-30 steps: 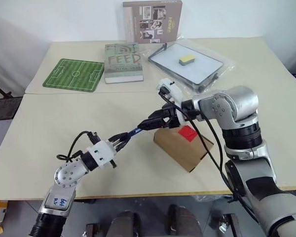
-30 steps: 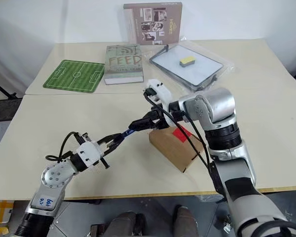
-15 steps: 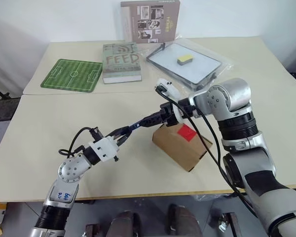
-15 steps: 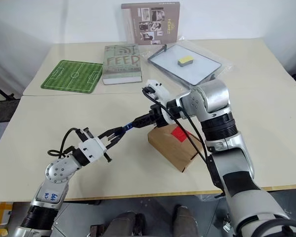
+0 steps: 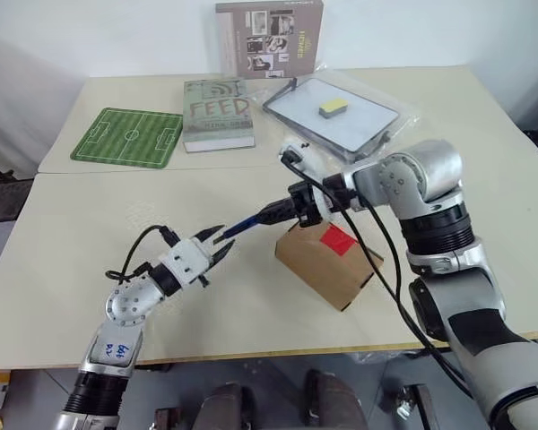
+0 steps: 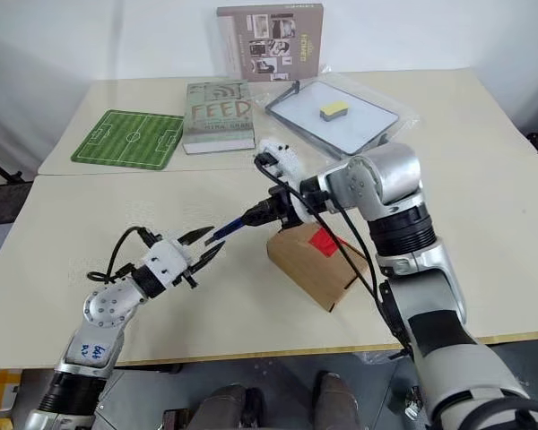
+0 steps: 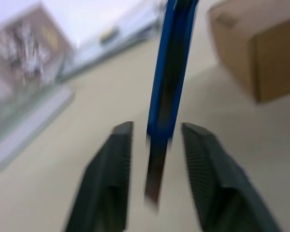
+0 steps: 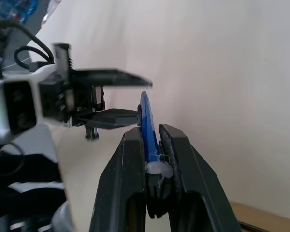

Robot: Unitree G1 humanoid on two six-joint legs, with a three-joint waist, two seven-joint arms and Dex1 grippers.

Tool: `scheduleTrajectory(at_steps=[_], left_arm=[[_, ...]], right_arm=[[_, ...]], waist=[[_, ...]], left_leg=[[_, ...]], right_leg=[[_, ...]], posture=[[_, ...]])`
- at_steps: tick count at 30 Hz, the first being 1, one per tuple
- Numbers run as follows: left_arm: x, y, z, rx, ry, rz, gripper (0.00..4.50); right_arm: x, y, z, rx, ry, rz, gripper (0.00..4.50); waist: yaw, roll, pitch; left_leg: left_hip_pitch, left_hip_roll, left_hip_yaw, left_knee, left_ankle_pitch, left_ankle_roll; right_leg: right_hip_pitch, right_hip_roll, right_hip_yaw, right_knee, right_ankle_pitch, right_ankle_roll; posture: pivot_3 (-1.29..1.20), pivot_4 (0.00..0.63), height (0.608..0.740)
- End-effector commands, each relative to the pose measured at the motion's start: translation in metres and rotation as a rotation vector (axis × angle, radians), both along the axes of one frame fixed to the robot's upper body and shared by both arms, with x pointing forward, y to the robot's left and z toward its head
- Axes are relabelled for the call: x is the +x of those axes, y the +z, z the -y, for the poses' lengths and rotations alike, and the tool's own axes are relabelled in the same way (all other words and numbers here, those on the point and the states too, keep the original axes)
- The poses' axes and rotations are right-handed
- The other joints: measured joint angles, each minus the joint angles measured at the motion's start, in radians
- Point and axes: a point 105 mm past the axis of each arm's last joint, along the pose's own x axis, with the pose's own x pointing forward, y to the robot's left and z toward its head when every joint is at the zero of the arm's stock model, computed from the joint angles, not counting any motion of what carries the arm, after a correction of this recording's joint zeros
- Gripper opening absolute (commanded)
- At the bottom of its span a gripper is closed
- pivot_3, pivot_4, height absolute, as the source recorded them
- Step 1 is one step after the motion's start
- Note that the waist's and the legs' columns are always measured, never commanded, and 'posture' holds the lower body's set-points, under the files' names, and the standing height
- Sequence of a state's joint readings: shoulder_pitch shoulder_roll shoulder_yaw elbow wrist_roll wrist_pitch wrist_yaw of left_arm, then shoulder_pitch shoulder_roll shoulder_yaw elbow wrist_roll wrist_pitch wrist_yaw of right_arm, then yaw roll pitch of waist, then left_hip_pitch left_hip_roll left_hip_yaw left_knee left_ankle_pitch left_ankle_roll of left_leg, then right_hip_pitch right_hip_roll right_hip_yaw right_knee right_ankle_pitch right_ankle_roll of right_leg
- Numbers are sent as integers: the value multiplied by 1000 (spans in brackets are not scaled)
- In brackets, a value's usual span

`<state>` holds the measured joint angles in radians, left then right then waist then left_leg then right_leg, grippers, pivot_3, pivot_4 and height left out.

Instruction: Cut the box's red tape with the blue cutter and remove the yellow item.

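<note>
On the far left of my head view I see the green football-pitch mat lying flat on the table, with the grey-green book just to its right and a brown picture box standing upright behind that, against the wall.

Nearer to me, the left gripper reaches out over the bare tabletop with its two black fingers parted. The tip end of the blue cutter sits in the gap between them, and in the left wrist view I see air on both sides of the blade (so I read that gripper as open and holding nothing).

Following the cutter to the right, its other end is pinched in the right gripper. In the right wrist view the fingers are pressed tight against the blue shaft from both sides, so the right hand has the cutter, carried clear of the table and slanting down toward the left gripper.

Just right of and below that gripper, the box rests on the table, set at an angle, flaps shut, with the red tape on its top face. The yellow item I can see.

Behind, toward the right, a white tray in clear plastic wrap holds a flat yellow block.
</note>
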<state>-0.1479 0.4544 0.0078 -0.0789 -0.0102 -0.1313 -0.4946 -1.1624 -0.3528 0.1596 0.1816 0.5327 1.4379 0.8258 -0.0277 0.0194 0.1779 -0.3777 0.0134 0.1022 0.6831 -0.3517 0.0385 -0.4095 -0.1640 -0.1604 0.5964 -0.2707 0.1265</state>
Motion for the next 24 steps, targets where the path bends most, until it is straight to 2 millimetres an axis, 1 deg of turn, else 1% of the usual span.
scheduleTrajectory(at_steps=[1,2,3,6,8,10,12,14,16,20,24], left_arm=[[-2,23,-9,-112,17,-27,2975],[-5,23,-13,-160,11,-84,3245],[-9,24,-16,-199,-2,-130,3615],[-20,27,-20,-298,-37,-239,4485],[-34,24,-17,-366,-88,-371,4500],[-48,26,-11,-433,-147,-460,4500],[-62,27,0,-467,-211,-527,4500],[-70,28,8,-475,-247,-561,4500],[-74,32,20,-488,-282,-579,4500],[-73,49,52,-509,-382,-546,4500],[-56,63,73,-511,-402,-468,4500]], right_arm=[[3,17,3,49,-17,91,158],[5,20,4,58,-30,102,158],[6,22,6,69,-42,116,158],[8,29,11,100,-61,152,158],[8,35,17,129,-73,187,158],[6,42,23,159,-82,224,158],[3,45,31,180,-95,253,158],[1,47,37,193,-108,277,158],[-2,49,45,202,-123,298,158],[-10,57,69,232,-180,388,158],[-25,67,89,250,-198,502,158]], waist=[[0,-2,1],[0,-2,1],[-1,-3,2],[-1,-3,2],[-1,-4,3],[0,-5,3],[3,-5,3],[5,-6,4],[7,-6,4],[20,-7,4],[29,-7,4]], left_leg=[[0,0,0,0,0,0],[0,1,0,0,0,0],[0,1,0,0,0,0],[0,1,0,0,0,0],[0,1,0,0,0,0],[0,1,-1,0,0,0],[0,1,-1,0,0,0],[0,0,-1,0,0,0],[0,0,-1,0,0,0],[0,0,0,1,0,-1],[0,-1,0,1,1,-1]], right_leg=[[0,0,0,0,0,0],[0,0,0,0,0,0],[0,0,0,0,0,0],[0,0,0,0,0,0],[0,0,0,0,0,0],[0,0,1,0,0,0],[0,0,1,0,0,0],[0,0,2,0,0,0],[1,0,2,0,0,0],[1,0,3,-1,0,0],[1,1,3,-1,0,0]], posture=[[0,150,740],[0,150,740],[0,150,740],[0,150,740],[0,150,740],[0,150,740],[0,150,740],[0,150,740],[0,150,740],[0,150,740],[0,150,740]])
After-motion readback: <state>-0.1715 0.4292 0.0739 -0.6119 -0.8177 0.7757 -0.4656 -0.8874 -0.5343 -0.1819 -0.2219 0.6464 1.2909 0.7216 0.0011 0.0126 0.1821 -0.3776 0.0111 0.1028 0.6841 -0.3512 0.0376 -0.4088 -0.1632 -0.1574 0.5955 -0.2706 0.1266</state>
